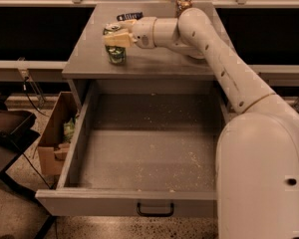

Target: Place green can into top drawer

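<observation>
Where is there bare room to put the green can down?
The top drawer floor is free from wall to wall, with only crumbs. On the counter, the strip between the green can and the front edge is bare. The back is crowded: the gripper at the can, a dark packet, an orange-brown can.

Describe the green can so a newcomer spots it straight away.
On the grey cabinet top above the open grey drawer, look left of centre. The small green-and-white aluminium can stands upright there, the white arm's claw closing around its top; the orange-brown can sits at the back.
</observation>
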Tool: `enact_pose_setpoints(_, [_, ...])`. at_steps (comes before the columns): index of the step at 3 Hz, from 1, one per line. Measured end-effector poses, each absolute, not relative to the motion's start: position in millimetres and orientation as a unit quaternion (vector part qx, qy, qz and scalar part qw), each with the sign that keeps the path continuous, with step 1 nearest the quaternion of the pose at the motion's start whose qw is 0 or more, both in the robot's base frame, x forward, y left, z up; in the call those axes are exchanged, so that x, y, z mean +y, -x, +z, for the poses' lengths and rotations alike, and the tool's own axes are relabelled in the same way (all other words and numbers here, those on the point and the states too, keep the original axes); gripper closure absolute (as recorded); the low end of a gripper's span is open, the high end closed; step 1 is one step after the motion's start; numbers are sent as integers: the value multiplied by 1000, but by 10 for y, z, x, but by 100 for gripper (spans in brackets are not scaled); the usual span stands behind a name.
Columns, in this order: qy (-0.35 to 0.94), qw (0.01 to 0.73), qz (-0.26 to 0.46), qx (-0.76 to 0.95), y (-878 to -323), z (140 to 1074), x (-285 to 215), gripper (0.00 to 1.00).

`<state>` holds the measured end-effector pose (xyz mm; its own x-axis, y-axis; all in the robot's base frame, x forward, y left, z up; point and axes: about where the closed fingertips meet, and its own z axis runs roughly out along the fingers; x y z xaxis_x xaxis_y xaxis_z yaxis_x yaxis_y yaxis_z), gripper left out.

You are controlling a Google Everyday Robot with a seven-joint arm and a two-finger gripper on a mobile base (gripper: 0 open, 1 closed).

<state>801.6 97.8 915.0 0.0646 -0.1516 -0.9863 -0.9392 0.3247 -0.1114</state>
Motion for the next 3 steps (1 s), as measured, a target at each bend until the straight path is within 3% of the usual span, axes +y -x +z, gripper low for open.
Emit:
enact_pose_setpoints(1, [468,586,339,568,-7817,9395,919,91])
enact_pose_setpoints(2, [467,608,321,556,-7401,9662,588,100])
enact_pose_setpoints(3, [453,620,304,565,-7051,9590,252,100])
